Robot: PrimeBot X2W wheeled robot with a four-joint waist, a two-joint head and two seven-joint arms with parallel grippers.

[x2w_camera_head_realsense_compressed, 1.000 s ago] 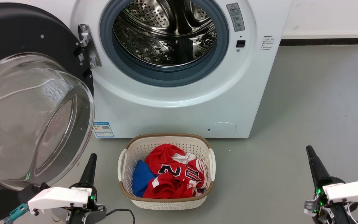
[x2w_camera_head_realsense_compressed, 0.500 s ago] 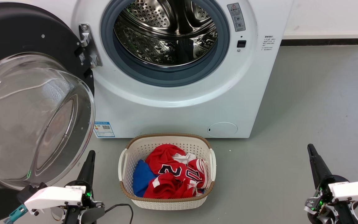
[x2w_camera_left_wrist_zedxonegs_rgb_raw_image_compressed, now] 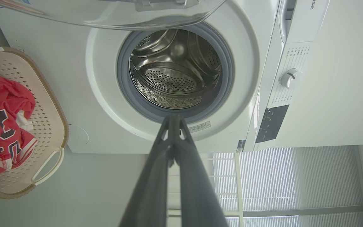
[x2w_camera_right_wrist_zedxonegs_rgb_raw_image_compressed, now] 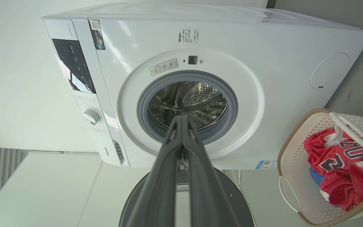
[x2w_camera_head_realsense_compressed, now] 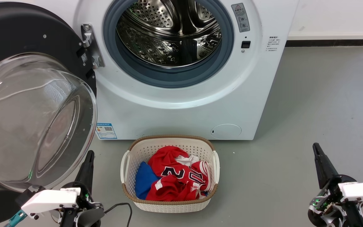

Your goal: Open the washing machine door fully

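Looks like the last bit of the job, maybe done already. Can see the washing machine door (x2w_camera_head_realsense_compressed: pixel 27 104) swung way out to the L of the washing machine (x2w_camera_head_realsense_compressed: pixel 184 110), hung on its metal hinge (x2w_camera_head_realsense_compressed: pixel 90 47), w/ the big glass bowl bulging toward the head cam. Leaves the drum (x2w_camera_head_realsense_compressed: pixel 172 34) hole wide open.

Can see the L gripper (x2w_camera_head_realsense_compressed: pixel 89 154) low down, pinched tight w/ nothing in it, tip close by the bowl's low edge; can't tell if touching. Same for the R gripper (x2w_camera_head_realsense_compressed: pixel 316 147): closed up, holding nothing, far off to the R over the floor (x2w_camera_head_realsense_compressed: pixel 310 94).

Next, prob. just a check. If more swing to go, nudge the door's black rim w/ the L gripper, slow & soft, away from the machine. Go easy on the glass. If no more to go, pull back.

Has a smooth grey floor, flat, no bumps. Has a white basket (x2w_camera_head_realsense_compressed: pixel 169 206) of red & blue clothes (x2w_camera_head_realsense_compressed: pixel 172 176) right in front of the machine, b/w the two grippers, so keep arms off it. Has a white wall behind, & window blinds (x2w_camera_left_wrist_zedxonegs_rgb_raw_image_compressed: pixel 295 176) in the L wrist cam.
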